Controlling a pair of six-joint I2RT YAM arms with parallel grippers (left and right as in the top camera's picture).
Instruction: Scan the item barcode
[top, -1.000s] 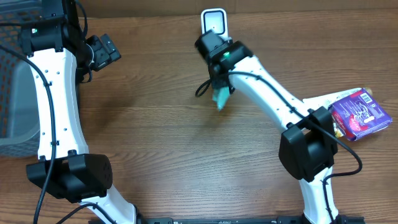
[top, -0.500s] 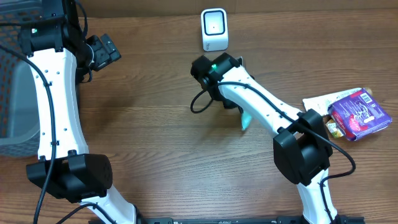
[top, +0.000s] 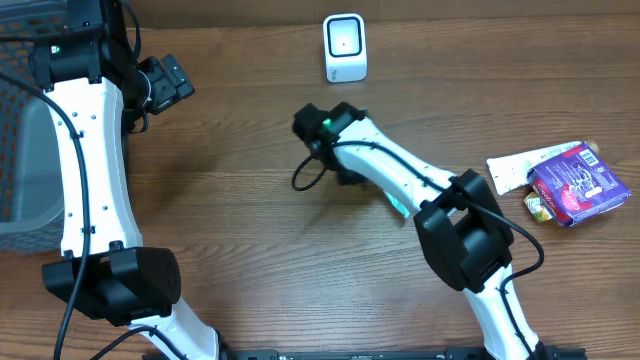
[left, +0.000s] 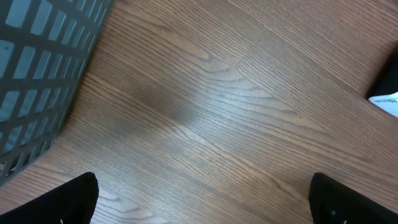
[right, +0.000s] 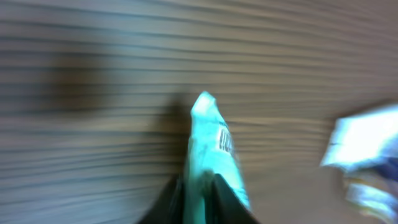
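A thin teal packet (right: 211, 143) with a small barcode stands on edge between the fingers of my right gripper (right: 199, 199), low over the wood; the view is motion-blurred. From overhead only a teal sliver of the packet (top: 399, 206) shows under the right forearm, and the right gripper itself is hidden by the arm. The white scanner (top: 345, 47) stands at the table's far edge, well behind the packet. My left gripper (top: 170, 80) hangs at the far left, open. In the left wrist view the left gripper (left: 202, 205) has only bare wood between its fingertips (left: 74, 199).
A purple packet (top: 578, 182) lies on a white packet (top: 520, 165) at the right edge. The white packet (right: 364, 140) also shows blurred in the right wrist view. A grey mesh basket (top: 20, 150) fills the far left; the basket (left: 37, 68) sits beside my left gripper.
My right arm has carried the teal packet away from the scanner, toward the front right. Its elbow has swung left. The left arm has not moved.
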